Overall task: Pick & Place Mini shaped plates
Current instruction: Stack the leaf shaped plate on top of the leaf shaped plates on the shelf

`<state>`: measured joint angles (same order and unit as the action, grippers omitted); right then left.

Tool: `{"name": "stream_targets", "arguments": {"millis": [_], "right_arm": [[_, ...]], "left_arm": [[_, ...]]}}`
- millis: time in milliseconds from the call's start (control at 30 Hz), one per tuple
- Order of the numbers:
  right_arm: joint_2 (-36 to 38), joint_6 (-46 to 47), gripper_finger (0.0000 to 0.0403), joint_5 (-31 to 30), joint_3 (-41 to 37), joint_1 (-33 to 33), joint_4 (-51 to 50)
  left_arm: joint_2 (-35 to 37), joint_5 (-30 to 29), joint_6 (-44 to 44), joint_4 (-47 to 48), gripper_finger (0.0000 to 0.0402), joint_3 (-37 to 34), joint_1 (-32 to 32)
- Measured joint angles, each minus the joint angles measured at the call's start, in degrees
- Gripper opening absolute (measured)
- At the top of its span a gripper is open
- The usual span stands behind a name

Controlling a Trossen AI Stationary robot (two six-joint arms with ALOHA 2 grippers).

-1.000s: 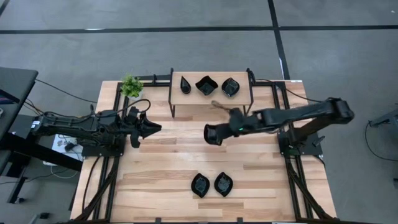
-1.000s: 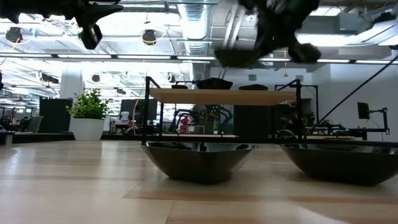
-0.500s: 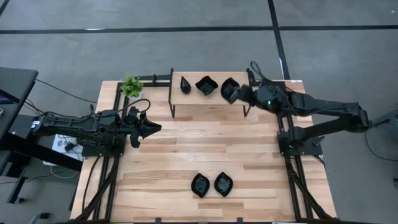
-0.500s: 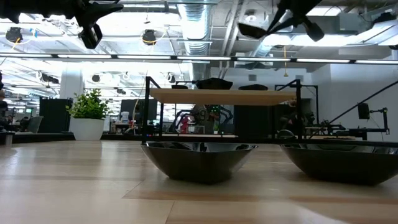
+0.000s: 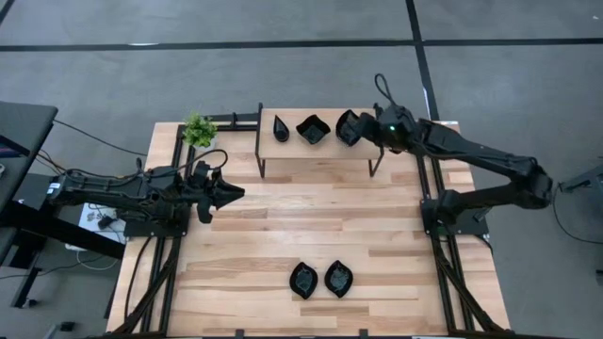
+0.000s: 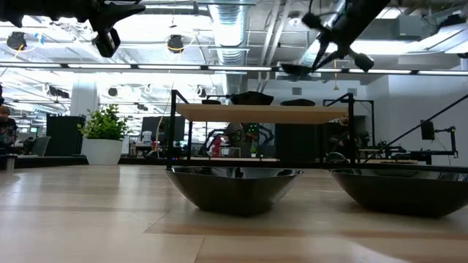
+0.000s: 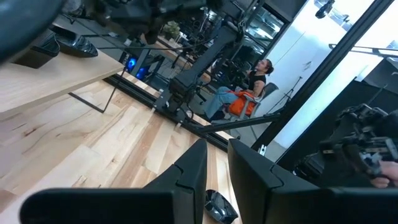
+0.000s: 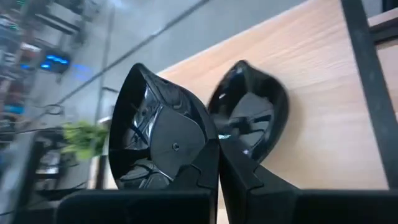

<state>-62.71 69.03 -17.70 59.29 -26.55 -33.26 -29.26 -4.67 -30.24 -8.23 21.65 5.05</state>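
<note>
The right gripper (image 5: 369, 133) is above the right end of the small wooden shelf (image 5: 320, 149) at the far side of the tabletop (image 5: 264, 245). It is clenched on the rim of a black leaf-shaped plate (image 8: 158, 134), which hangs tilted in its grasp, just over another leaf-shaped plate (image 8: 252, 115) that already lies on the shelf. I judge that the held plate is tilted because the gripper pinches only one edge, and that the arm is bringing it here to set it down with the others.

On the shelf there are also a wavy-edged square plate (image 5: 313, 128) in the middle and a slim teardrop plate (image 5: 281, 127) at the left end, so the row is kept in order by shape. Two more plates (image 5: 320, 280) lie side by side near the front edge of the tabletop, not yet taken.

The left gripper (image 5: 229, 193) waits over the left side of the tabletop, its fingers slightly apart and holding nothing. A small green plant (image 5: 199, 130) stands at the far left corner.
</note>
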Motion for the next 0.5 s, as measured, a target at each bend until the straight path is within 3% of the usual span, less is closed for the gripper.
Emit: {"name": "stream_targets", "arguments": {"millis": [500], "right_arm": [[-7.7, 3.0, 0.0000, 3.0, 0.0, -7.8, -2.6]], "left_arm": [[0.0, 0.0, 0.0, 0.0, 0.0066, 0.0, 0.0]]}}
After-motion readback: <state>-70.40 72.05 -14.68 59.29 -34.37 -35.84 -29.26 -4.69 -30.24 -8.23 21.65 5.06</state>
